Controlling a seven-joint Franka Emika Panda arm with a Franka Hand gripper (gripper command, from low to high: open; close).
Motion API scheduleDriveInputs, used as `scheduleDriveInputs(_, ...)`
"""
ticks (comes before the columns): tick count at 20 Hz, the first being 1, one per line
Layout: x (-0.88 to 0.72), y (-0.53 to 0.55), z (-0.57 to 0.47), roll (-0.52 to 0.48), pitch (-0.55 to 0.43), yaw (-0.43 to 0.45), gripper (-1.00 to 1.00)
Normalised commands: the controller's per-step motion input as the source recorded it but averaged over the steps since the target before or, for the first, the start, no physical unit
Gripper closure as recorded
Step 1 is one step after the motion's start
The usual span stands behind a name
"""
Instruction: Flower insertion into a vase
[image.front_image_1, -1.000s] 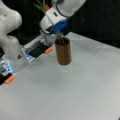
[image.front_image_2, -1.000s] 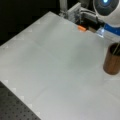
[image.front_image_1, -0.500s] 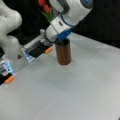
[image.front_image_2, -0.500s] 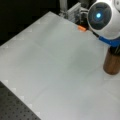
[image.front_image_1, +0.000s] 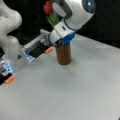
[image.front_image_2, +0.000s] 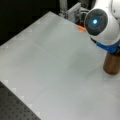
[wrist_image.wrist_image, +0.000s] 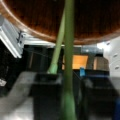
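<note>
The vase is a dark brown upright cylinder on the white table; a front view shows it at the right edge. My gripper sits right at the vase's open top, tilted, and is shut on the flower. The flower's red bloom and green leaves stick up behind the hand. In the wrist view the green stem runs from between my dark fingers over the vase's rim towards its brown inside. The gripper itself is hidden behind the arm in a front view.
A second white robot arm stands at a front view's left. A grey rail with orange tabs lies behind the vase. A black perforated board borders the table's corner.
The arm has come down and nearer with the flower, so that the hand now sits at the vase's top. The vase has not moved.
</note>
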Motion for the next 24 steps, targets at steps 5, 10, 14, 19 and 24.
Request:
scheduleDriveInputs(5,0.28,0.09,0.09,-0.127,0.091,-0.001,-1.00)
scheduleDriveInputs(10,0.32,-0.03,0.13,-0.153,0.078,0.010,-1.00)
scheduleDriveInputs(14,0.33,-0.15,0.26,-0.178,-0.027,0.045,-1.00)
scheduleDriveInputs(19,0.28,-0.32,0.25,-0.232,-0.256,0.110,-1.00)
scheduleDriveInputs(24,0.32,-0.57,0.03,-0.258,-0.304,0.168,-1.00)
